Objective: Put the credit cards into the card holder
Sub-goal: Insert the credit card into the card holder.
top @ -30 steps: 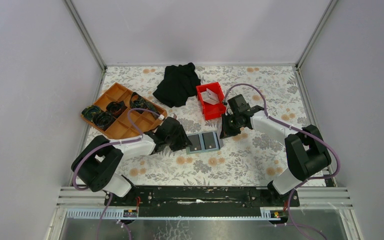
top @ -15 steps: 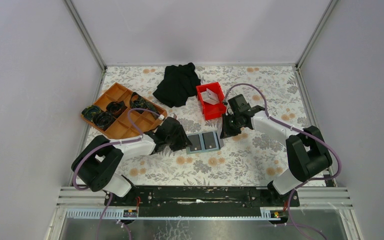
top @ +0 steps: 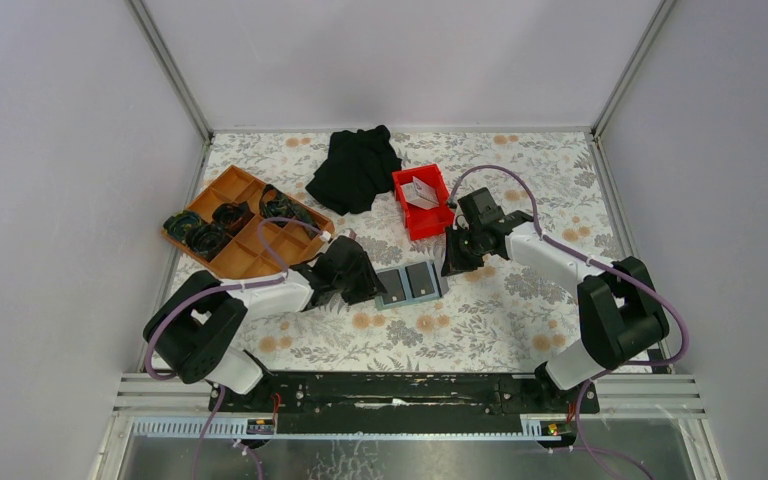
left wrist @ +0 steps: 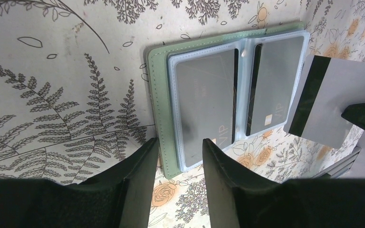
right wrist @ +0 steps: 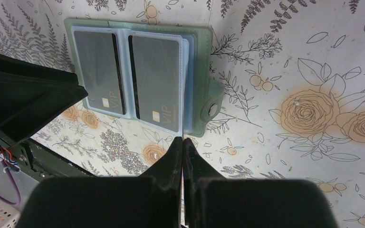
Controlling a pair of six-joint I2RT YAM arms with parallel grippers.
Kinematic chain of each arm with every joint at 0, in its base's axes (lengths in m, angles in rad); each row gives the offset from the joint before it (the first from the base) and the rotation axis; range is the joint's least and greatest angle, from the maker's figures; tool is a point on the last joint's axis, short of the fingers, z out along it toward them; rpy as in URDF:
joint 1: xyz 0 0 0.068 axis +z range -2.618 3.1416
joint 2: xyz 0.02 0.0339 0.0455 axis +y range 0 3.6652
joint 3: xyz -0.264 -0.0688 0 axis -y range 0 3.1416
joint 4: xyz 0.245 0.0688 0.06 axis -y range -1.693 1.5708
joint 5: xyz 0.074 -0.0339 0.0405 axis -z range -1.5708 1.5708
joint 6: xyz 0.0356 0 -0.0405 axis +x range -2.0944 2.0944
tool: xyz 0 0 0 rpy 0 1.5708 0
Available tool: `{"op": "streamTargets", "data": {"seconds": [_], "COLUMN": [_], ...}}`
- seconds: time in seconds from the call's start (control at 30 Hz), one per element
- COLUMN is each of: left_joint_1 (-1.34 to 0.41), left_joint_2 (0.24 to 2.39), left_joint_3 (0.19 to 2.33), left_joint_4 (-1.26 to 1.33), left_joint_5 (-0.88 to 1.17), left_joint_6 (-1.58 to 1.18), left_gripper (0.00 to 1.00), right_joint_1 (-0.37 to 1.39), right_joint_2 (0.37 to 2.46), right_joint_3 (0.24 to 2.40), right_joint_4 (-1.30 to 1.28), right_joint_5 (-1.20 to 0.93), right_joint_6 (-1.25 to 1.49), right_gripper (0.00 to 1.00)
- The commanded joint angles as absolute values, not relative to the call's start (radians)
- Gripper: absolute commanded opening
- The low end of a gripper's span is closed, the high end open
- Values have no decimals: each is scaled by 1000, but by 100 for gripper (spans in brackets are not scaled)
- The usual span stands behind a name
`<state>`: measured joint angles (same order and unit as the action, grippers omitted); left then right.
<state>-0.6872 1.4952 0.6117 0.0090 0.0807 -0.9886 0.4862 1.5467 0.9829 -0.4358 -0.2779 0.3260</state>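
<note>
The card holder lies open on the floral table and shows a dark card in each of its two facing clear slots. My left gripper is open, with its jaws on either side of the holder's near left corner; it is seen from above in the top view. My right gripper is shut on a credit card, grey with a dark stripe. It holds the card edge-on just off the holder's right side, by the snap tab.
A red bin holding white cards stands just behind the right gripper. An orange compartment tray with dark items is at the left. A black cloth lies at the back.
The right arm's elbow has shifted slightly to the right. Both grippers and the holder stay almost where they were.
</note>
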Motion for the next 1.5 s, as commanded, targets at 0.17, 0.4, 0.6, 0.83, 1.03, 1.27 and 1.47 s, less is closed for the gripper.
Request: {"op": "streamTargets", "data": {"seconds": [0.17, 0.4, 0.6, 0.83, 1.03, 1.27, 1.47], "left_joint_1": [-701, -705, -704, -704, -704, -704, -704], "left_joint_2": [1511, 1513, 1512, 1510, 1511, 1514, 1514], "left_joint_3": [609, 609, 607, 611, 611, 612, 613], "left_joint_4": [6, 5, 5, -9, -14, -19, -23], "left_joint_5": [55, 53, 53, 49, 49, 48, 49], "left_joint_6": [-993, -993, -991, -983, -978, -973, -967], "left_gripper": [47, 46, 46, 46, 46, 46, 46], "right_joint_1": [495, 495, 494, 495, 494, 494, 494], "right_joint_2": [1493, 1502, 1539, 1576, 1580, 1575, 1581], "right_joint_3": [1003, 999, 1000, 1006, 1006, 1019, 1022], "right_joint_4": [-446, -441, -430, -417, -413, -421, -421], "right_joint_5": [-280, -280, -251, -248, -233, -212, -212], "right_joint_6": [326, 327, 315, 312, 313, 309, 309], "right_gripper": [0, 0, 0, 0, 0, 0, 0]}}
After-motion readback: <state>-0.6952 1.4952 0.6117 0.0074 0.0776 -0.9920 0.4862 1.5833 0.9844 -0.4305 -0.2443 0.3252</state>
